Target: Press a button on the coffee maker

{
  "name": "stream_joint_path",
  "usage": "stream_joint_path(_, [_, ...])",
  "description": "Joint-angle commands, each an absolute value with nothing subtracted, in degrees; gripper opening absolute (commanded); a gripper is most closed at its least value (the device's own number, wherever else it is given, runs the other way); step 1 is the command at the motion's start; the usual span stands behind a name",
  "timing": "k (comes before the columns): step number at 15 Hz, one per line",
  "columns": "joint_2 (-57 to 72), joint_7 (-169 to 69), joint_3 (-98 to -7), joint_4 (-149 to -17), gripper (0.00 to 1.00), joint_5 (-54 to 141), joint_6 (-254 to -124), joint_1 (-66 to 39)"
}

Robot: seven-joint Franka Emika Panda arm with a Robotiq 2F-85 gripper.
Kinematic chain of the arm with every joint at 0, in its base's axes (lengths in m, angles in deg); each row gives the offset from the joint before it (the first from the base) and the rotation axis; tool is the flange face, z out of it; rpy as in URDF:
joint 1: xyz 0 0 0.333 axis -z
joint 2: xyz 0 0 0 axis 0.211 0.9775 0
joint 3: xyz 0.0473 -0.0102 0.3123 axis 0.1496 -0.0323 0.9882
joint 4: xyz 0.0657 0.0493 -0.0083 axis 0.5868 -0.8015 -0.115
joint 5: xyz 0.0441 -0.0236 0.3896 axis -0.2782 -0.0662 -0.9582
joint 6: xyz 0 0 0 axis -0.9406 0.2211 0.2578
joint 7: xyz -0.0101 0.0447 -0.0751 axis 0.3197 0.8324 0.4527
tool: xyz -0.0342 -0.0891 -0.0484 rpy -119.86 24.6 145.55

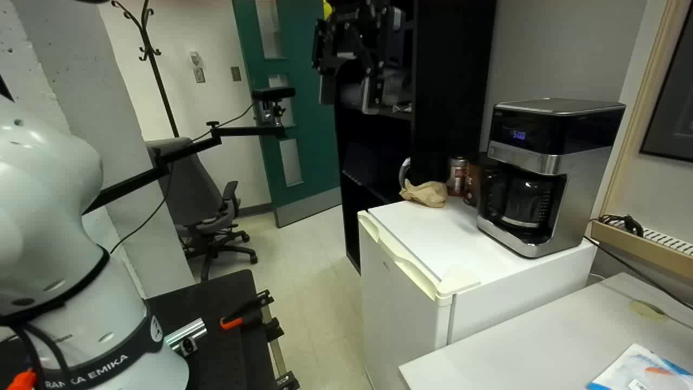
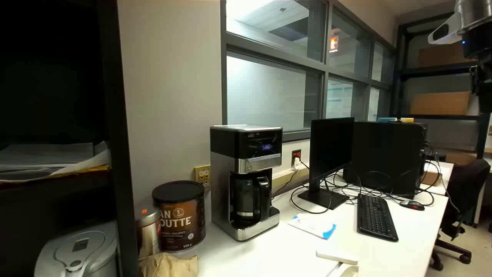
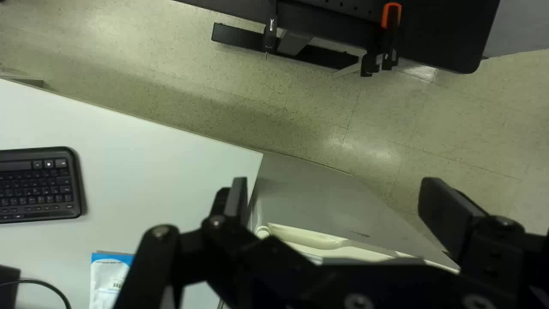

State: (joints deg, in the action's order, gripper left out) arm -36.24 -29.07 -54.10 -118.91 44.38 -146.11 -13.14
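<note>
Black-and-silver coffee maker (image 1: 563,166), display (image 1: 518,135) glowing blue, dark carafe (image 1: 525,203) seated below, gripper (image 3: 334,191) spread wide, holding nothing

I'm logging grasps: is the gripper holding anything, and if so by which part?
Nothing is held: in the wrist view, the gripper stands open, its fingers apart.

Coffee maker (image 1: 552,164) stands upright, lit digits (image 1: 518,135) unclear.

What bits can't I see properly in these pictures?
Coffee maker: any button markings are too small to read in both exterior views.
Keyboard: cut off by the left edge in the wrist view.
Packet: partly behind the hand and cut off by the bottom edge in the wrist view.
</note>
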Motion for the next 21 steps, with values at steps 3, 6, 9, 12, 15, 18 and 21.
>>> stream_joint_path(3, [-36.19, -29.01, -53.95, -118.74, 1.00, 44.30, -145.98, -12.96])
stream_joint_path(6, [-36.19, -29.01, -53.95, -118.74, 1.00, 44.30, -145.99, -12.96])
stream_joint_path(9, [-34.47, -28.00, -53.78, -118.62, 1.00, 44.92, -147.43, -13.36])
stream_joint_path(12, [-30.86, -26.23, -52.94, -118.63, 1.00, 45.90, -153.87, -14.36])
stream_joint_path(15, [-27.33, -23.31, -51.94, -119.00, 1.00, 47.44, -162.28, -15.33])
stream_joint_path(18, [-23.75, -20.83, -50.41, -119.58, 1.00, 51.00, -170.96, -16.06])
stream_joint_path(21, [-19.72, -18.99, -48.92, -119.36, 1.00, 55.52, -179.64, -16.32])
